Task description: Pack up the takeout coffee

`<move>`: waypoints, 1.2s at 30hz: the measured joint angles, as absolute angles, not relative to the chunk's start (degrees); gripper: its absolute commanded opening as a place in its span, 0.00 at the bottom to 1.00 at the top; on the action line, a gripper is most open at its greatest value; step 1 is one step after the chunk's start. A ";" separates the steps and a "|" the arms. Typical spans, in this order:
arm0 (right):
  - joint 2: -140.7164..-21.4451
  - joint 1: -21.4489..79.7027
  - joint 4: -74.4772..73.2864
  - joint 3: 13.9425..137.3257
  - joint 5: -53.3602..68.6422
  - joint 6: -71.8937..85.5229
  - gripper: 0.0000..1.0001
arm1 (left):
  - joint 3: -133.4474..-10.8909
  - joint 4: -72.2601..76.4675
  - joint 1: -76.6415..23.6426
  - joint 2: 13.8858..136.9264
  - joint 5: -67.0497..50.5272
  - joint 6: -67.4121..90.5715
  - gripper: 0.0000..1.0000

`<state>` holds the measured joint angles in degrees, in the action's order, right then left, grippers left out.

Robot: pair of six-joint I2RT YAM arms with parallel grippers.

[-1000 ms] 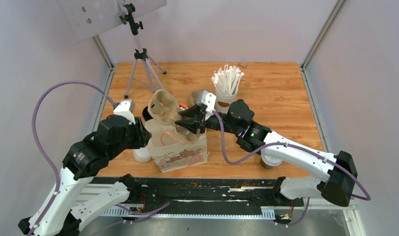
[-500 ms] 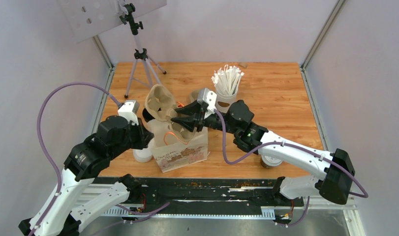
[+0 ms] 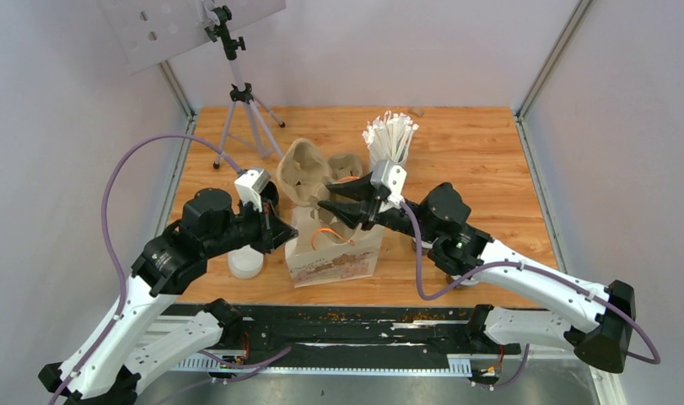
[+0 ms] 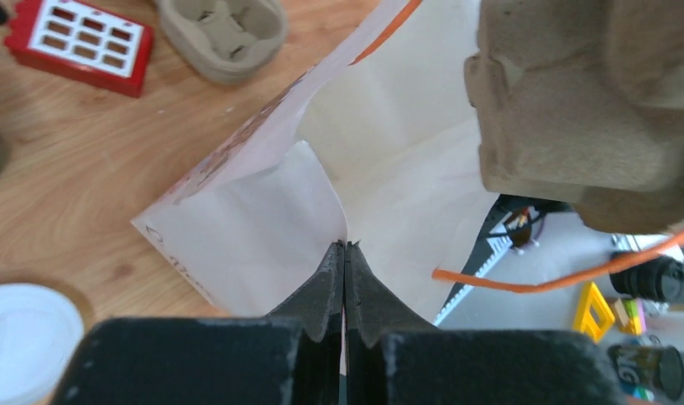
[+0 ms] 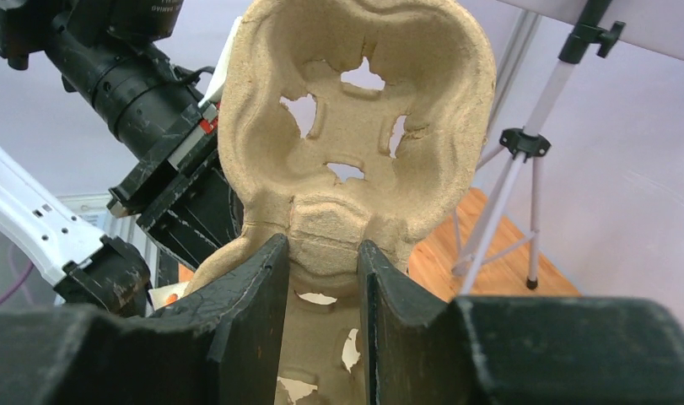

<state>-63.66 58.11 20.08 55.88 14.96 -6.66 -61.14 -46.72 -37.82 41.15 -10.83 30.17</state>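
Note:
One takeout coffee cup [image 3: 245,263] stands left of the paper bag [image 3: 336,257], only its white lid showing; the lid also shows in the left wrist view [image 4: 22,342]. The second cup is hidden under the right arm. My left gripper [image 3: 283,236] is shut on the bag's left top edge [image 4: 262,219], holding the mouth open. My right gripper [image 3: 334,202] is shut on the middle of a beige pulp cup tray [image 3: 303,170], held upright over the bag's mouth. The right wrist view shows the fingers [image 5: 254,287] pinching that tray [image 5: 355,110].
A second pulp tray [image 3: 348,163] lies behind the bag, also in the left wrist view [image 4: 224,29]. A white cup of wrapped sticks [image 3: 389,139] stands at the back. A tripod [image 3: 241,97] stands back left. A red block [image 4: 77,42] lies on the wood.
Both arms have moved right. The bag has shifted right with the left gripper, away from the cup. The tray has moved right and sits more upright above the bag's mouth.

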 measured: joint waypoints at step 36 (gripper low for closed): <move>-55.35 58.11 -7.86 52.73 17.74 -20.67 0.27 | -62.85 -49.06 -37.82 43.46 -3.49 27.75 0.47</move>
